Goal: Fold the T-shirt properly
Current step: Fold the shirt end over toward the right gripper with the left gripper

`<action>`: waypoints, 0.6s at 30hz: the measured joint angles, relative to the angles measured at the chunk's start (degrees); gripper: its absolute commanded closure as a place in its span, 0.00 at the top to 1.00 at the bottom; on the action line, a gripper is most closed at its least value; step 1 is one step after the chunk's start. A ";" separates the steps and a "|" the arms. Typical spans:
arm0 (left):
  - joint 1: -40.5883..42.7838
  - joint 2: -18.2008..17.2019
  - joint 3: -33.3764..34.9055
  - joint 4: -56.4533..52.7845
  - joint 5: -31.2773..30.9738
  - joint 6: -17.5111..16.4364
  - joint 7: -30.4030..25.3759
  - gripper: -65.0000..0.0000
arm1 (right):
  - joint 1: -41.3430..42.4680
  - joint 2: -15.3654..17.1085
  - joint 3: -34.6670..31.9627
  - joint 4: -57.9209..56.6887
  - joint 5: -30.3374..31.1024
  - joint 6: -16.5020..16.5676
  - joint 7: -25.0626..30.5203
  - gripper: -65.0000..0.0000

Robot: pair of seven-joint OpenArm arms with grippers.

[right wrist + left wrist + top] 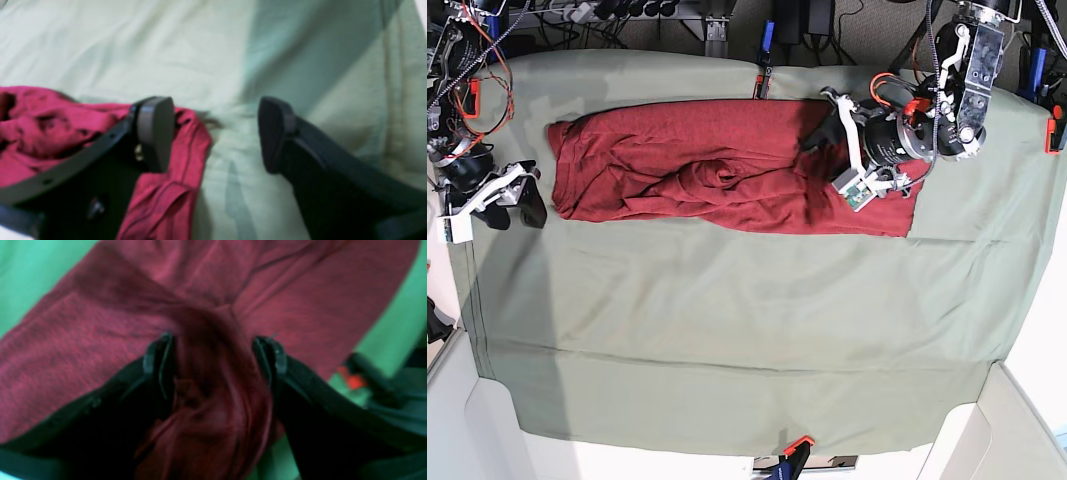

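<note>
Right gripper (509, 203): at the left edge of the base view, jaws spread wide, nothing between them; one finger (156, 133) lies over the T-shirt's hemmed edge, the other over bare cloth.
T-shirt (717, 170): maroon, stretched along the far part of the table cloth (727, 330), long axis left to right; a bunched ridge at mid-body, lower edge fairly straight.
Left gripper (829, 135): over the shirt's right end; in the wrist view the jaws stand apart with a gathered twist of maroon fabric (213, 380) lying between them, not visibly pinched.
Step, judged: letting go of the right end.
Advice: lift clear straight up so the twist does not drag; flatten the middle ridge before any further fold.
Risk: fabric snagging on a finger pad.
</note>
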 measured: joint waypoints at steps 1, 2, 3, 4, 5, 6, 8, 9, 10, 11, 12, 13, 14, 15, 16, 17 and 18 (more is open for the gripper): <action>0.00 -0.13 -0.02 0.00 -2.34 -0.52 0.13 0.59 | 0.00 0.00 0.00 -0.04 0.26 0.00 0.02 0.61; -0.07 -0.13 -0.02 0.00 -5.05 -1.53 0.48 0.59 | 0.00 0.00 0.00 -0.28 0.59 0.00 0.04 0.61; -0.20 -0.11 -0.02 0.00 -8.48 -2.34 1.53 0.59 | 0.02 0.00 0.00 -0.61 0.70 0.00 0.07 0.61; -0.42 -0.07 0.04 0.00 -11.17 -2.86 3.54 0.59 | 0.00 0.00 -0.02 -0.96 0.87 0.00 0.02 0.61; -0.76 -0.07 0.11 0.00 -13.03 -2.86 5.20 0.59 | 0.00 -0.02 -0.04 -1.25 0.96 0.00 -0.04 0.61; -1.07 -0.09 0.11 0.00 -14.64 -2.86 6.25 0.59 | 0.00 0.00 -0.13 -1.53 1.09 0.00 -0.31 0.61; -1.55 -0.11 0.09 0.00 -17.81 -2.86 7.02 0.59 | 0.02 0.02 -0.15 -2.62 1.75 -0.02 -0.31 0.61; -1.62 -0.11 0.09 0.00 -19.47 -2.86 7.04 0.59 | 0.02 0.02 -0.31 -3.50 2.29 0.00 -0.35 0.61; -1.62 -0.11 0.09 0.02 -20.74 -2.86 7.02 0.59 | 0.02 0.00 -0.44 -4.63 2.99 0.00 -0.37 0.61; -1.60 -0.11 0.09 0.02 -21.20 -2.86 6.99 0.59 | 0.00 -0.02 -0.72 -5.75 3.17 0.15 -0.39 0.61; -1.60 -0.11 0.09 0.00 -21.18 -2.86 6.88 0.59 | 0.00 -0.02 -1.01 -6.82 3.32 0.22 -0.76 0.61; -1.60 -0.11 0.09 0.00 -21.18 -2.86 6.88 0.59 | 0.00 0.00 -1.25 -7.89 3.98 0.35 -1.01 0.61; -1.62 -0.11 0.09 0.02 -21.18 -2.86 6.88 0.59 | 0.00 0.00 -1.46 -8.90 4.76 0.66 -1.22 0.61; -1.62 -0.11 0.09 0.02 -21.20 -2.86 6.88 0.59 | 0.00 0.00 -1.95 -9.75 5.03 0.70 -1.46 0.61; -1.62 -0.11 0.09 0.02 -21.27 -2.86 6.88 0.59 | 0.00 -0.02 -2.40 -10.51 5.14 0.72 -1.62 0.61; -1.60 -0.11 0.09 0.04 -21.68 -2.86 6.88 0.59 | 0.00 -0.02 -2.89 -11.19 5.16 0.81 -1.66 0.61; -1.57 -0.11 0.09 0.39 -21.94 -2.86 6.93 0.59 | 0.00 -0.07 -3.26 -11.61 5.62 0.94 -1.57 0.61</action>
